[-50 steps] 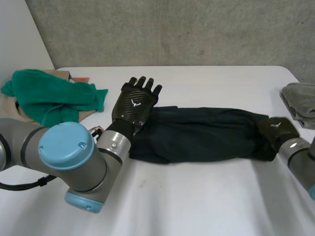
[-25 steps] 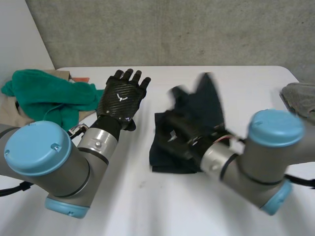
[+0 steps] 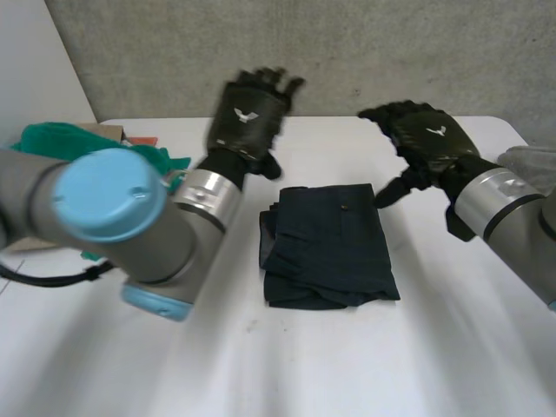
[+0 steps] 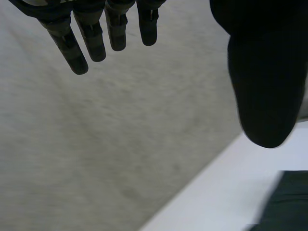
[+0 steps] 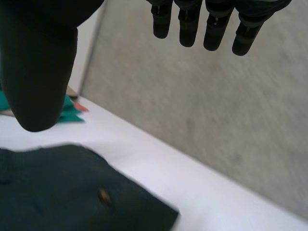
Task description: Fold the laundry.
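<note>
Left hand [image 3: 250, 117] hovers above the white table [image 3: 261, 365], raised off the surface at the far side of the folded garment. In the left wrist view its fingers [image 4: 91, 33] are straight and spread and the thumb stands apart; it holds nothing. The right hand [image 3: 426, 139] hovers above the table near the garment's far right corner. Its fingers [image 5: 192, 24] are likewise extended with the thumb held wide, and it is empty.

The dark navy fabric garment [image 3: 328, 243] lies on the table between the two arms. It is folded into a compact, roughly rectangular stack and touches neither hand. Layered edges show along its left and near sides.

A crumpled green cloth [image 3: 39, 136] lies at the table's left, partly behind the left arm. A grey cloth [image 3: 532, 165] lies at the right edge.

Step assessment: the fold on this garment appears complete, and both hands are in the release and clear position.

Next move, as judged: either square up the uneven near edge of the stack or select the next item. Either cloth calls for a reach well away from the stack, so the arm's path should avoid disturbing it.
</note>
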